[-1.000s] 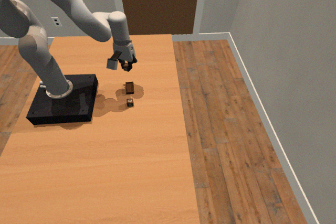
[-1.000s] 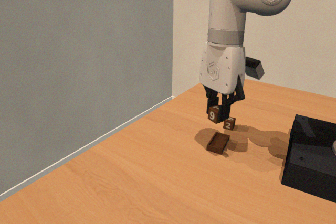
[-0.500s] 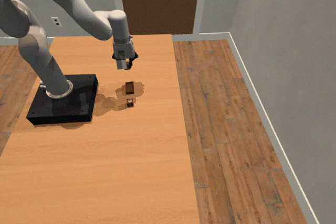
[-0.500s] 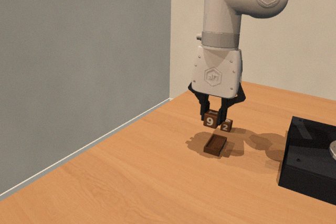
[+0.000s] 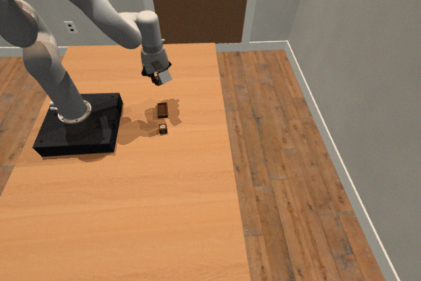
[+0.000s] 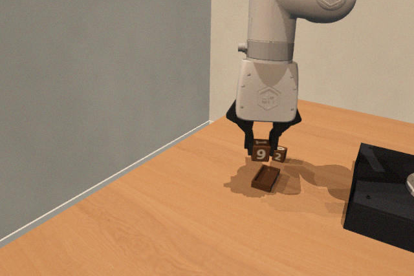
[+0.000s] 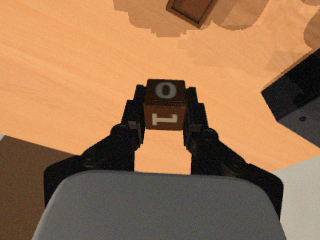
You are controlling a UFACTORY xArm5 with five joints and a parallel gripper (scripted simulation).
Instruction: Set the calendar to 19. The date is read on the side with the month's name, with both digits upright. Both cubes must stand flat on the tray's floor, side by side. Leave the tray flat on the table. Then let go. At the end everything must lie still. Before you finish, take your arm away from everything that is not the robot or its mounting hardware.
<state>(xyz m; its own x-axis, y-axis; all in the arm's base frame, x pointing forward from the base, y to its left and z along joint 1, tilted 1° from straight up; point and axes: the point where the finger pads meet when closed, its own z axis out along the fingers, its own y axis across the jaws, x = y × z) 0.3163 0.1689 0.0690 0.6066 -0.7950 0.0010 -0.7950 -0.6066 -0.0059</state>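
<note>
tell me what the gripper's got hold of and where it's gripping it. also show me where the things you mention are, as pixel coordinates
A number cube (image 6: 261,150) (image 7: 165,105), pinched by two opposite side faces between the fingers (image 6: 274,138).

The second cube (image 5: 163,129) (image 6: 279,154) obstructs one end of the tray (image 5: 162,116) (image 6: 261,185).

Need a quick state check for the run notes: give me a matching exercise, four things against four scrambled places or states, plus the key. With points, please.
1. gripper (image 5: 156,79) (image 6: 261,150) (image 7: 165,98)
2. cube showing 9 (image 6: 261,153) (image 7: 165,116)
3. cube showing 2 (image 5: 163,129) (image 6: 279,155)
4. brown tray (image 5: 162,110) (image 6: 265,178) (image 7: 191,11)

A. standing on the table, outside the tray
B. shut on a cube
C. lying on the table with no cube in it
D. held between the fingers, above the table

Pairs: 1-B, 2-D, 3-A, 4-C
</note>
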